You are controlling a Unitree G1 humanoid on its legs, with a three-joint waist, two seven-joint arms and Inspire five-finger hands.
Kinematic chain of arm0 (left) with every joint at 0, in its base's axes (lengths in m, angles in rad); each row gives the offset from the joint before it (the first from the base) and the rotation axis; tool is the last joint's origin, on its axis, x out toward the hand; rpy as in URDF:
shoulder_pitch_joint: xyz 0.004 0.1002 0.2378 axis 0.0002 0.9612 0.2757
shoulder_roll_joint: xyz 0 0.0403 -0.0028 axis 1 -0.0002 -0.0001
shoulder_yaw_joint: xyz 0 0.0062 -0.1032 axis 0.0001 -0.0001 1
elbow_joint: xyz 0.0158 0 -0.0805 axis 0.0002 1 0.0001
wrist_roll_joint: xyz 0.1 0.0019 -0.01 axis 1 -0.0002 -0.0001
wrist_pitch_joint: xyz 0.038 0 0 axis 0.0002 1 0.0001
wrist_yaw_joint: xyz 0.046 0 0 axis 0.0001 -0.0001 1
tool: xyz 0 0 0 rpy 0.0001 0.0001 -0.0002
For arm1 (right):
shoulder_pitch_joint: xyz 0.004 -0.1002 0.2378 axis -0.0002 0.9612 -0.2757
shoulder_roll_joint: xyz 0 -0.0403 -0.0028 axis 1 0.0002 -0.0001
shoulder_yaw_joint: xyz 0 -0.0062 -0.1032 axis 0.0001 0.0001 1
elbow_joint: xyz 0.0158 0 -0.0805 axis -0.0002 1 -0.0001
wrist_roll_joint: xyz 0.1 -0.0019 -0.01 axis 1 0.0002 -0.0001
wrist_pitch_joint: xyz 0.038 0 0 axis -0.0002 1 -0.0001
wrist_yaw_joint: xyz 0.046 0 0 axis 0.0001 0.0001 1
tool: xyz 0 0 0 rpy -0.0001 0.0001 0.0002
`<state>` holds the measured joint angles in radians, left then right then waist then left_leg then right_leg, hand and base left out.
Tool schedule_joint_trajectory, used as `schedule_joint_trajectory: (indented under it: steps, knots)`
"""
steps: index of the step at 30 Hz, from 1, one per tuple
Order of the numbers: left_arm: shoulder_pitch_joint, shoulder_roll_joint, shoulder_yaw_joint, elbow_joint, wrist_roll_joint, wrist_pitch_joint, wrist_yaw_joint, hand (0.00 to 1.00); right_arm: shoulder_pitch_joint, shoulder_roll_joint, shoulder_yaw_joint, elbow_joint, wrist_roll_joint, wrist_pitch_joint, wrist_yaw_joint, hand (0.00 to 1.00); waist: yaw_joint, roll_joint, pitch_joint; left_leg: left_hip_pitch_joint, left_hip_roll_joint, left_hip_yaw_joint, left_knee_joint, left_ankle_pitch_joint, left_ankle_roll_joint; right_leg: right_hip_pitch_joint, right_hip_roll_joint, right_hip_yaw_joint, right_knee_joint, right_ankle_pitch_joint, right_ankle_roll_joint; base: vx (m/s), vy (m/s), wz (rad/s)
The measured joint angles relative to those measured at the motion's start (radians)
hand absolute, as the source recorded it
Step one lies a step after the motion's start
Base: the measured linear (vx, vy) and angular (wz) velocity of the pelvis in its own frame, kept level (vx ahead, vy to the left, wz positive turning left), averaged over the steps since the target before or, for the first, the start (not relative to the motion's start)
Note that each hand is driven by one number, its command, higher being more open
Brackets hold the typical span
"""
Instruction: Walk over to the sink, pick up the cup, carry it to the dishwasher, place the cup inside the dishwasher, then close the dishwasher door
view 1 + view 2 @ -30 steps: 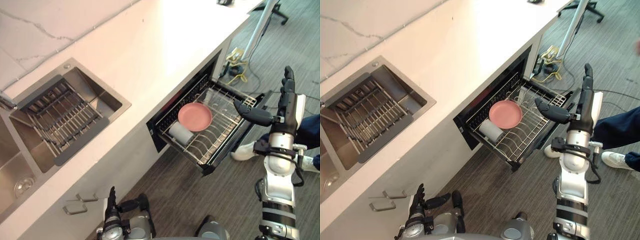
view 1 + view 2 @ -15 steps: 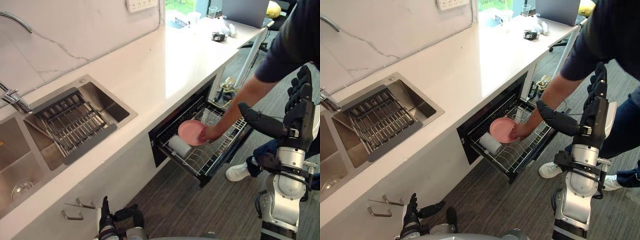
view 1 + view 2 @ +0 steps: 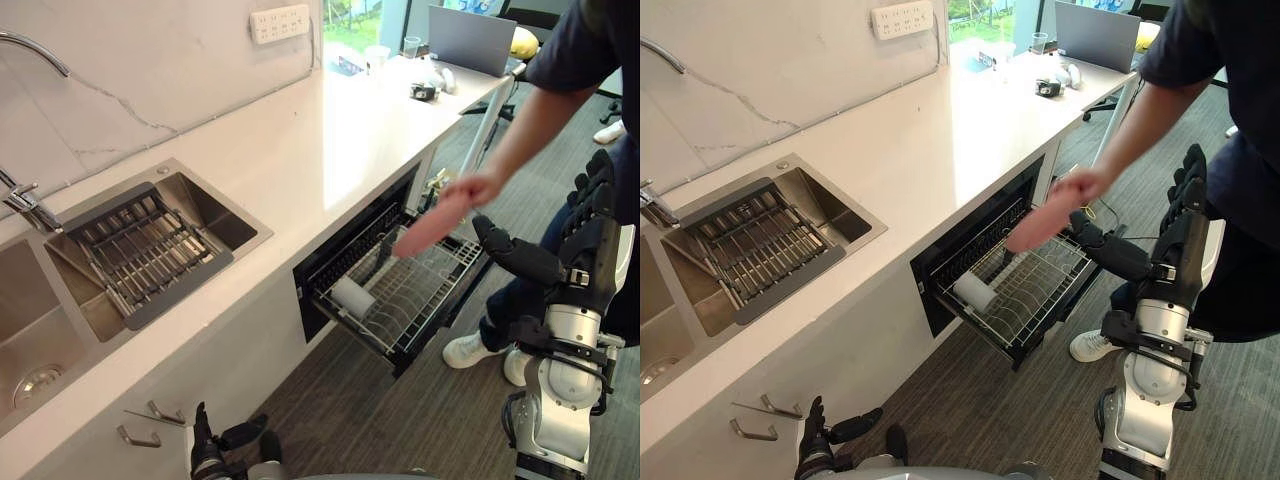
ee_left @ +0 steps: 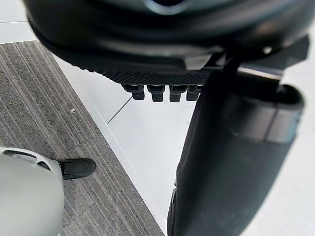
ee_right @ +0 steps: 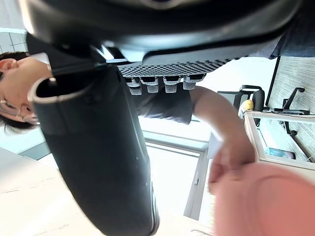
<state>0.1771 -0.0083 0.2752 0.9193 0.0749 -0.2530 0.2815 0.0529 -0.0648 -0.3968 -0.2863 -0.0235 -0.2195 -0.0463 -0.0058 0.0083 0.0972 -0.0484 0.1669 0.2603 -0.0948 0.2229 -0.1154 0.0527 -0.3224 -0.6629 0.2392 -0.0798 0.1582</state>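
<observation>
The cup [image 3: 352, 297] is a pale cylinder lying on its side in the left part of the pulled-out dishwasher rack [image 3: 420, 300]. The dishwasher door [image 3: 1065, 315] hangs open below the white counter. A person's hand [image 3: 470, 188] holds a pink plate [image 3: 428, 226] in the air above the rack. To the right of the rack my right hand [image 3: 590, 240] is raised, open, its thumb [image 5: 98, 157] pointing towards the plate, and it holds nothing. My left hand [image 3: 816, 432] hangs low by the cabinet front, fingers straight, also seen as a thumb [image 4: 231, 162] beside white panels.
A steel sink [image 3: 205, 205] with a drying rack [image 3: 140, 250] is set in the counter [image 3: 340, 130] at the left, with a tap [image 3: 25, 195] beside it. The person [image 3: 1230, 120] stands close on my right. A laptop [image 3: 470, 40] sits at the counter's far end.
The person has lifted the pink plate out of the rack and up over it. The camera has tilted up. My right hand stays raised and open.
</observation>
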Motion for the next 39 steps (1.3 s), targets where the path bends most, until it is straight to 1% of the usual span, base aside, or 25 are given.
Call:
schedule_joint_trajectory:
  steps: [4,9,11,15,17,19,20,22,23,24,25,26,27,28,29,30,31,32,33,34,35,36,37,38,39]
  knots:
    - [0.002,0.000,0.021,0.000,0.000,0.000,0.001,1.00,0.000,0.000,0.025,0.000,0.004,0.000,0.003,1.00,0.000,-0.003,-0.001,0.000,0.010,0.002,0.000,0.003,-0.004,0.004,0.016,0.001,-0.021,0.007,-0.008,-0.04,-0.017,-0.04]
    - [0.004,0.002,0.033,-0.002,-0.001,0.000,0.002,1.00,0.000,0.006,0.053,0.000,0.043,-0.002,0.023,1.00,0.000,-0.010,0.000,0.000,0.010,-0.002,0.000,0.006,-0.004,0.009,0.017,-0.003,-0.021,0.011,-0.004,-0.01,-0.009,0.01]
    - [0.005,0.004,0.033,-0.006,-0.003,0.000,0.002,1.00,0.000,0.009,0.063,0.000,0.066,-0.005,0.038,1.00,0.003,-0.015,0.001,-0.001,0.008,-0.015,0.000,0.006,-0.004,0.025,0.020,-0.019,-0.028,0.014,0.001,0.01,-0.024,0.18]
    - [0.006,0.005,0.034,-0.013,-0.002,-0.002,0.001,1.00,0.000,0.005,0.089,-0.001,0.081,-0.027,0.032,1.00,0.016,-0.019,0.002,-0.004,-0.001,-0.063,0.000,0.010,-0.001,0.075,0.026,-0.075,-0.048,0.015,0.004,-0.01,-0.020,0.37]
    - [0.006,0.007,0.034,-0.014,-0.002,-0.002,0.001,1.00,0.000,0.002,0.103,-0.001,0.080,-0.028,0.024,1.00,0.022,-0.021,0.003,-0.008,-0.013,-0.087,0.000,0.012,0.002,0.093,0.018,-0.105,-0.044,0.010,0.011,-0.01,0.004,0.45]
    - [0.005,0.010,0.032,-0.014,-0.002,-0.007,-0.005,1.00,-0.001,-0.013,0.099,-0.002,0.078,-0.032,-0.001,1.00,0.027,-0.032,0.009,-0.021,-0.039,-0.117,0.000,0.006,0.011,0.102,-0.016,-0.144,-0.006,-0.010,0.015,-0.02,0.038,0.64]
    - [0.001,0.014,0.032,-0.010,0.000,-0.009,-0.007,1.00,-0.005,-0.036,0.085,-0.003,0.078,-0.037,-0.026,1.00,0.034,-0.036,0.011,-0.028,-0.062,-0.114,0.000,0.001,0.016,0.105,-0.056,-0.174,0.036,-0.031,0.004,0.02,0.106,0.77]
    - [-0.007,0.033,0.030,0.009,0.005,-0.013,-0.005,1.00,-0.020,-0.067,0.051,-0.002,0.079,-0.045,-0.065,1.00,0.042,-0.054,0.022,-0.025,-0.117,-0.110,0.019,-0.024,0.045,0.117,-0.144,-0.204,0.132,-0.036,-0.012,0.06,0.126,0.77]
    - [-0.003,0.046,0.026,0.025,0.011,-0.013,-0.002,1.00,-0.029,-0.078,0.048,0.002,0.081,-0.046,-0.074,1.00,0.043,-0.051,0.023,-0.026,-0.125,-0.112,0.021,-0.016,0.057,0.108,-0.176,-0.181,0.203,-0.028,-0.059,0.05,0.153,0.63]
    - [0.010,0.064,0.012,0.044,0.026,-0.003,0.002,1.00,-0.033,-0.081,0.047,0.004,0.093,-0.051,-0.084,1.00,0.044,-0.049,0.023,-0.012,-0.127,-0.118,0.001,-0.019,0.064,0.076,-0.185,-0.100,0.270,0.023,-0.154,0.05,0.150,0.58]
    - [0.017,0.073,0.004,0.049,0.026,-0.001,0.003,1.00,-0.033,-0.084,0.047,0.004,0.106,-0.061,-0.085,1.00,0.043,-0.048,0.023,-0.015,-0.121,-0.117,0.001,-0.031,0.070,0.055,-0.172,-0.050,0.280,0.061,-0.189,0.10,0.185,0.65]
    - [0.020,0.096,-0.011,0.073,0.025,0.010,0.004,1.00,-0.033,-0.076,0.045,0.004,0.117,-0.084,-0.079,1.00,0.040,-0.085,0.017,-0.025,-0.132,-0.108,0.029,-0.095,0.052,0.028,-0.174,0.031,0.264,0.138,-0.193,0.12,0.137,0.47]
    - [0.021,0.112,-0.014,0.078,0.023,0.019,0.003,1.00,-0.045,-0.065,0.043,-0.002,0.117,-0.089,-0.072,1.00,0.042,-0.118,0.026,-0.068,-0.157,-0.085,0.194,-0.135,0.098,0.019,-0.202,0.081,0.286,0.156,-0.173,0.12,0.167,0.65]
    - [0.035,0.105,-0.011,0.079,0.020,0.040,0.003,1.00,-0.047,-0.087,0.046,-0.032,0.116,-0.095,-0.055,1.00,0.039,-0.091,0.041,-0.119,-0.129,-0.062,0.436,-0.314,0.149,0.010,-0.183,0.144,0.350,0.181,-0.152,0.09,0.182,0.87]
    - [0.037,0.121,-0.008,0.082,0.024,0.046,0.002,1.00,-0.023,-0.073,0.055,-0.041,0.109,-0.123,-0.046,1.00,0.035,-0.112,0.047,-0.112,-0.145,-0.102,0.425,-0.353,0.157,-0.009,-0.149,0.261,0.389,0.100,-0.076,0.09,0.140,0.95]
    - [0.037,0.129,-0.009,0.082,0.024,0.051,0.003,1.00,-0.025,-0.064,0.066,-0.041,0.105,-0.121,-0.033,1.00,0.032,-0.123,0.042,-0.095,-0.159,-0.120,0.387,-0.348,0.151,-0.023,-0.114,0.299,0.391,0.038,-0.050,0.15,0.118,0.87]
    - [0.042,0.126,-0.014,0.082,0.028,0.055,0.002,1.00,-0.033,-0.075,0.095,-0.042,0.096,-0.121,-0.007,1.00,0.032,-0.115,0.041,-0.049,-0.163,-0.149,0.302,-0.317,0.152,-0.044,-0.029,0.346,0.378,-0.062,-0.030,0.18,0.091,0.68]
    - [0.047,0.123,-0.021,0.080,0.040,0.055,0.004,1.00,-0.043,-0.084,0.120,-0.042,0.099,-0.122,0.018,1.00,0.034,-0.104,0.042,-0.003,-0.170,-0.181,0.228,-0.281,0.158,-0.062,0.059,0.382,0.342,-0.123,-0.021,0.17,0.105,0.70]
    - [0.047,0.122,-0.027,0.078,0.043,0.055,0.005,1.00,-0.044,-0.084,0.130,-0.044,0.100,-0.122,0.030,1.00,0.033,-0.103,0.043,0.013,-0.177,-0.198,0.203,-0.270,0.159,-0.071,0.095,0.404,0.313,-0.139,-0.024,0.17,0.068,0.82]
    - [0.043,0.122,-0.034,0.078,0.043,0.055,0.009,1.00,-0.041,-0.085,0.147,-0.045,0.099,-0.122,0.052,1.00,0.031,-0.104,0.042,0.038,-0.195,-0.229,0.165,-0.252,0.164,-0.098,0.149,0.450,0.268,-0.156,-0.033,0.19,-0.009,0.93]
    - [0.042,0.123,-0.046,0.078,0.044,0.055,0.018,1.00,-0.034,-0.085,0.165,-0.045,0.097,-0.120,0.068,1.00,0.026,-0.102,0.043,0.063,-0.206,-0.254,0.148,-0.233,0.155,-0.127,0.186,0.496,0.243,-0.156,-0.036,0.20,-0.038,0.96]
    - [0.043,0.124,-0.049,0.078,0.044,0.055,0.022,1.00,-0.027,-0.084,0.174,-0.045,0.096,-0.120,0.073,1.00,0.022,-0.101,0.043,0.076,-0.213,-0.269,0.146,-0.227,0.160,-0.135,0.198,0.517,0.234,-0.154,-0.039,0.24,-0.081,1.03]
    - [0.043,0.125,-0.050,0.078,0.044,0.055,0.024,1.00,-0.006,-0.085,0.189,-0.045,0.080,-0.120,0.080,1.00,0.016,-0.102,0.043,0.104,-0.229,-0.305,0.142,-0.222,0.165,-0.143,0.203,0.538,0.198,-0.142,-0.057,0.26,-0.123,0.99]
    - [0.045,0.127,-0.053,0.076,0.044,0.051,0.024,1.00,0.005,-0.085,0.201,-0.045,0.048,-0.119,0.084,1.00,0.016,-0.115,0.035,0.124,-0.248,-0.324,0.143,-0.227,0.158,-0.134,0.192,0.540,0.101,-0.059,-0.088,0.28,-0.143,0.93]
    - [0.043,0.135,-0.054,0.075,0.044,0.050,0.024,1.00,0.004,-0.089,0.206,-0.045,0.029,-0.119,0.084,1.00,0.015,-0.121,0.030,0.127,-0.257,-0.334,0.143,-0.231,0.153,-0.132,0.185,0.537,0.067,-0.029,-0.106,0.31,-0.203,0.68]
